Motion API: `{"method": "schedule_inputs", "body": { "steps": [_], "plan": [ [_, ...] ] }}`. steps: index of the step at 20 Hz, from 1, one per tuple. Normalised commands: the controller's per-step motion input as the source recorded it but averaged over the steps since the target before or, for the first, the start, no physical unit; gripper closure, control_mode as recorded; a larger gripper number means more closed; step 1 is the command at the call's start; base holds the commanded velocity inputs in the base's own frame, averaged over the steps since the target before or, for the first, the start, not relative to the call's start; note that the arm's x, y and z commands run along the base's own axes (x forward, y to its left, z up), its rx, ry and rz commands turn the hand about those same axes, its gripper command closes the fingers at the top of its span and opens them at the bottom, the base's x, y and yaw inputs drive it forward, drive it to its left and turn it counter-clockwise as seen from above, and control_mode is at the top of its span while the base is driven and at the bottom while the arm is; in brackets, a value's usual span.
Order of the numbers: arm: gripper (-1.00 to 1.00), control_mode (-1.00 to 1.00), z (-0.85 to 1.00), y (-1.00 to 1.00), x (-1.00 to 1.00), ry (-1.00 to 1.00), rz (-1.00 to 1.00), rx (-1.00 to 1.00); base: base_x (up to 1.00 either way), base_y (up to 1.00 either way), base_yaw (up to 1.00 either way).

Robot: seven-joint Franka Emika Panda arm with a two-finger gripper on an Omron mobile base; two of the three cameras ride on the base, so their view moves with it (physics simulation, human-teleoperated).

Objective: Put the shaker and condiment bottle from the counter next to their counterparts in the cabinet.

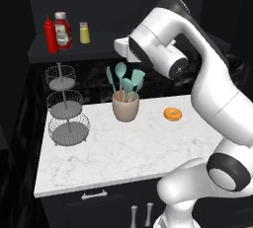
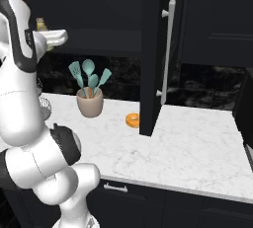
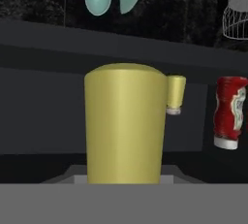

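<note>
Close in the hand view: the shaker (image 3: 123, 126) pinched in the gripper (image 1: 118, 46), level with the cabinet (image 1: 106, 42) shelf, fingertips hidden. Seen from the left base: condiment bottle (image 1: 50, 35), ketchup bottle (image 1: 62, 29) and second shaker (image 1: 84, 33) on that shelf. In the beige crock (image 1: 125, 109), teal spatulas (image 1: 122, 80).

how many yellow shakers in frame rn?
2. One shaker sits close up at the gripper in the hand view; the second shaker stands on the cabinet shelf, right of the ketchup bottle.
</note>
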Motion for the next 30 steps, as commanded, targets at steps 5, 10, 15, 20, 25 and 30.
{"method": "schedule_inputs", "body": {
  "steps": [5,10,15,20,25,30],
  "plan": [
    [1.0,-1.0,0.15,0.01,0.57,0.11,0.07,-0.01,0.0,0.0,0.0],
    [1.0,-1.0,0.01,0.09,0.31,0.05,0.2,0.0,0.0,0.0,0.0],
    [1.0,-1.0,-0.02,0.08,0.06,0.0,0.17,-0.03,0.0,0.0,0.0],
    [1.0,-1.0,0.0,0.0,0.34,-0.02,0.04,-0.07,0.0,0.0,0.0],
    [1.0,-1.0,0.0,0.09,0.24,-0.03,0.0,-0.11,0.0,0.0,0.0],
    [1.0,-1.0,0.0,0.17,0.04,0.0,0.0,-0.01,0.0,0.0,0.0]
  ]
}}
